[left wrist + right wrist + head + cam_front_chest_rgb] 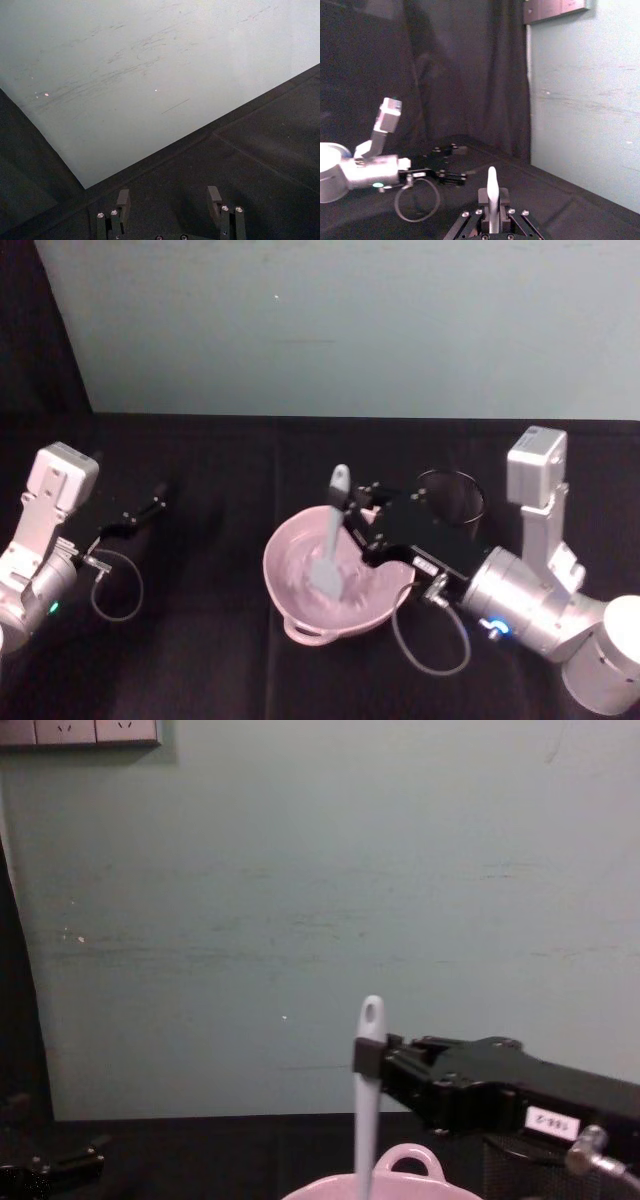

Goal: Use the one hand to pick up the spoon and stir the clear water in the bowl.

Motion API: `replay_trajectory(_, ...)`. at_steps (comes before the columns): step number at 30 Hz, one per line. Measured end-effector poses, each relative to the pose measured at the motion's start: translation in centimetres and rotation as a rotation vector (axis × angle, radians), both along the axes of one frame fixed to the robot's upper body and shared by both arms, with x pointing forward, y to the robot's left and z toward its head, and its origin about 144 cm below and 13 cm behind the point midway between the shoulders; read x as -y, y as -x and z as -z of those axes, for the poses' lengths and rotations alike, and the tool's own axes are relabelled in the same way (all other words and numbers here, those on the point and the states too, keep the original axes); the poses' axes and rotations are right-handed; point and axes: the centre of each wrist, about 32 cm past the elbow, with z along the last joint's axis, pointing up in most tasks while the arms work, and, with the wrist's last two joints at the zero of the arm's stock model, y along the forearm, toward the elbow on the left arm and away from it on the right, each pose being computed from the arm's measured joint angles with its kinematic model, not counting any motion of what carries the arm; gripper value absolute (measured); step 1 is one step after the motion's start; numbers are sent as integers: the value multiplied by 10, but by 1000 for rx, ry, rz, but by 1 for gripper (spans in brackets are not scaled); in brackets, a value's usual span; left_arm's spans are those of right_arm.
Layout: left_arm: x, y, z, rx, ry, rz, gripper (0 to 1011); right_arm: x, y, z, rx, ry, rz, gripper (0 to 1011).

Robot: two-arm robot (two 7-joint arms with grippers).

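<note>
Toward front edge of tabletop (200,670), centre: white plastic spoon (332,535) stands blade-down in pale pink round bowl (285,590), handle clamped by black blocky right gripper (352,512). Stir w/ small slow circles, blade off wall, no slosh. Black left gripper (158,495) idle nr left edge, fingers (122,200) apart.

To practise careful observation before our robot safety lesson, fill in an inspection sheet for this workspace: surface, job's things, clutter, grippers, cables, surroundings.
Surface: black cloth covers the table.
Job's things: the white spoon stands nearly upright with its blade down inside the pink bowl; the water cannot be made out.
Clutter: a black mesh cup stands behind the right gripper.
Grippers: right gripper shut on the spoon's handle; left gripper open, idle over the table's left side.
Cables: a loop at each wrist, left cable and right cable.
Surroundings: pale green wall, black curtain, wall sockets.
</note>
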Motion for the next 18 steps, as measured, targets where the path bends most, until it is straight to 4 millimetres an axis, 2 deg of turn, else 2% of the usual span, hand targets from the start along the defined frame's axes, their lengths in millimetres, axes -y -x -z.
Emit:
replay_trajectory(8, 0, 0, 0, 0, 0, 0, 1005, -17, -2, 3, -8, -26, -42, 122)
replay_trajectory(18, 0, 0, 0, 0, 0, 0, 1005, -20, -23, 10, -58, -111, 3, 122)
